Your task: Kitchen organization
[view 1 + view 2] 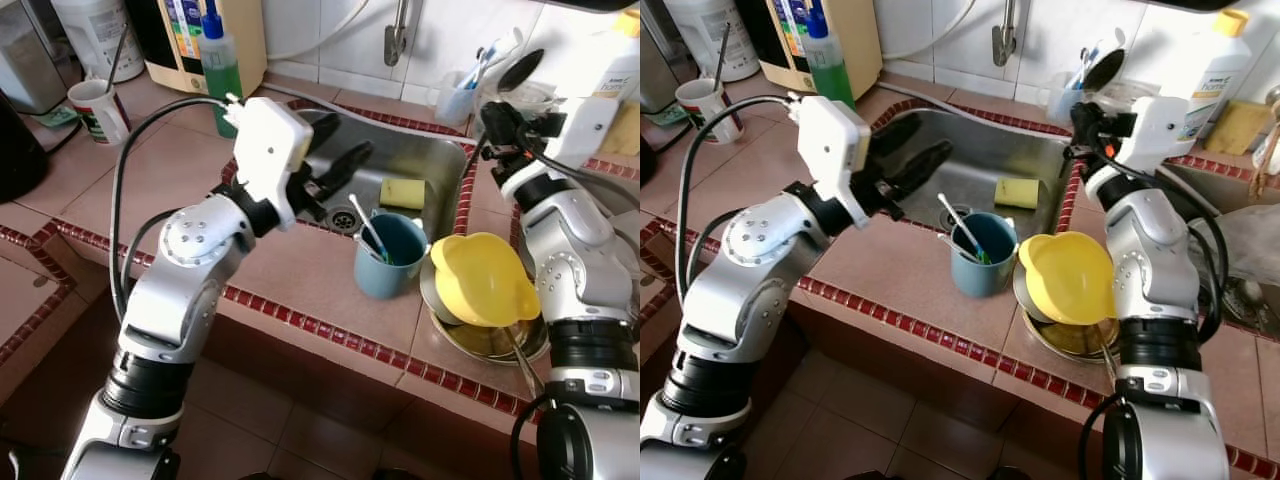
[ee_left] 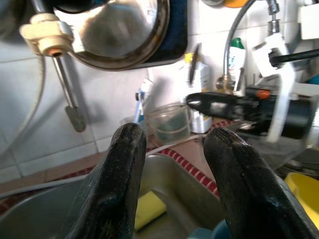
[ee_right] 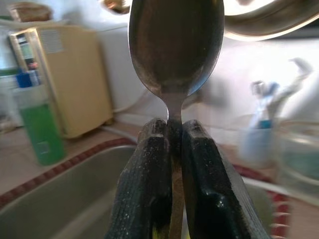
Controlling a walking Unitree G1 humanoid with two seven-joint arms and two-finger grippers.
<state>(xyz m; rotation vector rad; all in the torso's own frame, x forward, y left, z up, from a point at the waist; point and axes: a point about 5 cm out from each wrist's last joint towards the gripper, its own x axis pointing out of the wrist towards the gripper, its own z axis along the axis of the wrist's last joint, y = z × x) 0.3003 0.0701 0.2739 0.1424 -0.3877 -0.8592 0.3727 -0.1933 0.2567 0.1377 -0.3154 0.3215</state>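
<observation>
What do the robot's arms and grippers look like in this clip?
Both arms are silver-white with rounded joints, black bands at the lower segments and black cables looping alongside. Each wrist carries a white boxy camera housing. The left gripper and right gripper each have two long, matte black, rounded fingers.

Tiled kitchen counter (image 1: 190,170) with a steel sink (image 1: 420,160) set into it.
A blue cup (image 1: 388,258) stands at centre frame, a yellow bowl (image 1: 482,280) in a metal dish to its right, a white mug (image 1: 98,108) upper left, a green bottle (image 1: 222,70) behind; a yellow sponge (image 1: 402,193) lies in the sink.
</observation>
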